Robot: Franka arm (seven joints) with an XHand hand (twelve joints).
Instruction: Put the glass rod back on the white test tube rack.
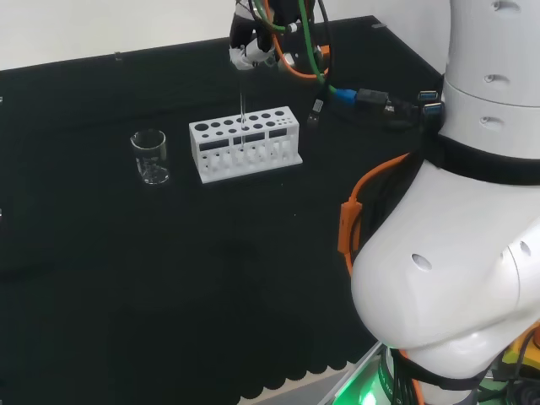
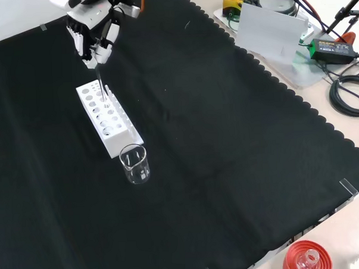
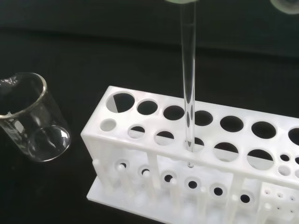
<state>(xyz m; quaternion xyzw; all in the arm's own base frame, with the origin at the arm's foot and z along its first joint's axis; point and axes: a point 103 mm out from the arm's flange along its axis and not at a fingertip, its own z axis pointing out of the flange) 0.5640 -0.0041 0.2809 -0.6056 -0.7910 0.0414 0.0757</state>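
On the black cloth of the table [image 1: 126, 278] a clear glass beaker [image 1: 151, 157] stands just beside one end of the white test tube rack [image 1: 245, 143] — to the rack's left in the head view, nearer the camera in the front view — and looks empty. Off the cloth, at the front view's lower right, a red ribbed stand [image 2: 305, 257] carries a small glass piece. Nothing stands between the beaker and the rack. The hand [image 2: 93, 32] hangs above the rack's far end in the front view, fingers pointing down and pinched round the top of the glass rod [image 3: 188, 88]. The rod stands upright — its lower end has passed down through a hole in the rack's top plate, in the row nearer the wrist camera, and is stopped above the base.
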